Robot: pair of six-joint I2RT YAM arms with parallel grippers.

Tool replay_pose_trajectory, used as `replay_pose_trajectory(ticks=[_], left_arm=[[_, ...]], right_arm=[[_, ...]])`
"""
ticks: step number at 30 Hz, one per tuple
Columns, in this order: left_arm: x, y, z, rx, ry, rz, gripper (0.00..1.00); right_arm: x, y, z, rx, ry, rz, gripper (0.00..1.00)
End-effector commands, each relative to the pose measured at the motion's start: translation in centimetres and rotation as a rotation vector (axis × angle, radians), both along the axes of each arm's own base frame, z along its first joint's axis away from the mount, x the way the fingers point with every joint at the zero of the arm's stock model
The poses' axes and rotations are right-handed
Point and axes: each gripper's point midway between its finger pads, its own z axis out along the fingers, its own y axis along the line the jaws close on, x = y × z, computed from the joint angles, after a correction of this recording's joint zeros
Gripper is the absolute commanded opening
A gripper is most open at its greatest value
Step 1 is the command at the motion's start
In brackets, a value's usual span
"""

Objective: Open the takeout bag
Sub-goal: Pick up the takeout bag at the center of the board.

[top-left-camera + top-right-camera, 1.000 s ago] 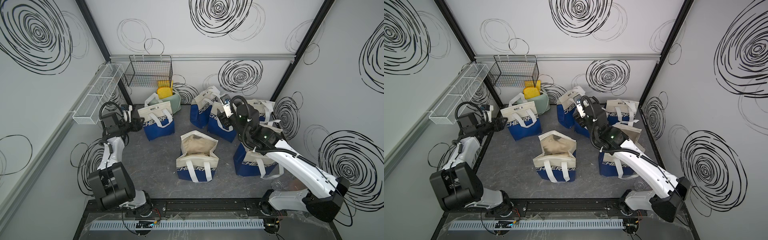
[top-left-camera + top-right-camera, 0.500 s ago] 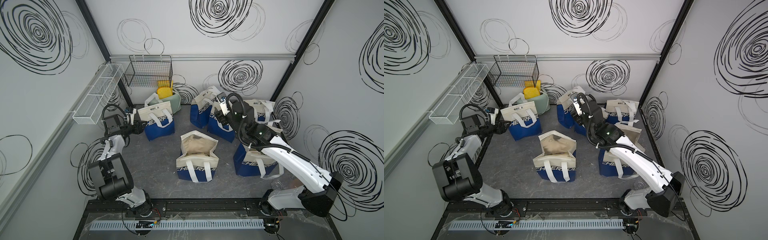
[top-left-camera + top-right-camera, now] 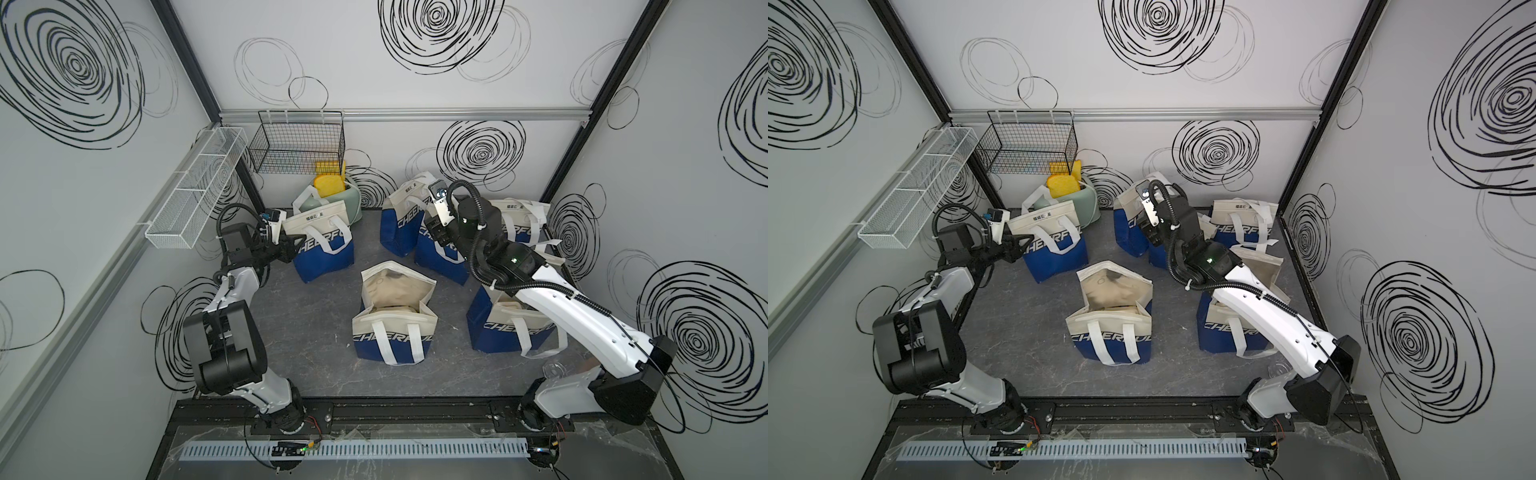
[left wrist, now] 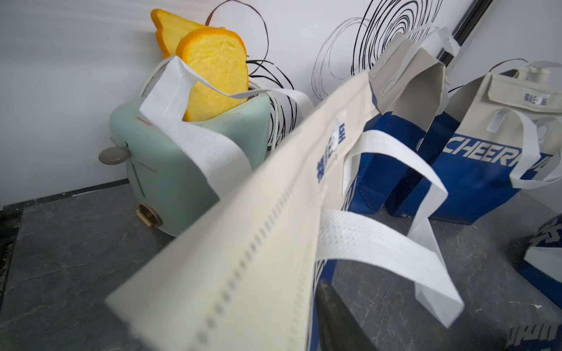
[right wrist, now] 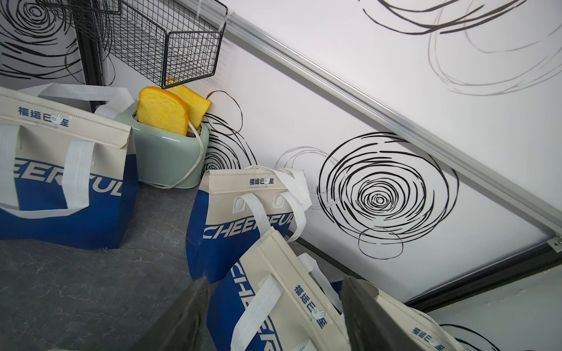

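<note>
Left fingers neared one of six bags (two toast slices).

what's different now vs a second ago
The left gripper pushed forward onto the folded top edge of the far-left bag, its jaws narrowing. The right gripper shifted left over a closed back bag, jaws open astride its top. The open middle bag and the toaster stayed put.
</note>
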Motion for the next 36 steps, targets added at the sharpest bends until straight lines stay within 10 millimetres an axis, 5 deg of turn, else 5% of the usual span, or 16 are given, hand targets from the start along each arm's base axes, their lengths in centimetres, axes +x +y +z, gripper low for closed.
replay_pose_trajectory(ticks=[1, 7, 15, 21, 31, 36], left_arm=[[-0.5, -0.7, 2.9, 0.007, -0.139, -0.057, 0.34], [-1.3, -2.8, 3.5, -0.025, -0.192, -0.1, 0.0], [-4.0, -8.0, 6.4, -0.05, -0.216, -0.224, 0.0], [-5.6, -10.5, 9.0, -0.058, -0.165, -0.259, 0.0], [-5.1, -12.6, 14.5, -0.165, -0.072, -0.166, 0.0], [-5.6, -15.1, 15.7, -0.201, -0.038, -0.184, 0.0]], right_arm=[[0.1, 0.4, 1.3, 0.019, -0.025, 0.008, 0.72], [0.4, 1.7, 1.4, 0.019, -0.029, 0.049, 0.71], [0.4, 5.6, 1.7, -0.007, -0.068, 0.234, 0.64], [-1.9, 10.5, 1.6, -0.111, -0.138, 0.487, 0.67], [-6.2, 17.4, 3.9, -0.102, -0.313, 0.638, 0.63], [-7.7, 19.4, 5.2, -0.08, -0.398, 0.654, 0.62]])
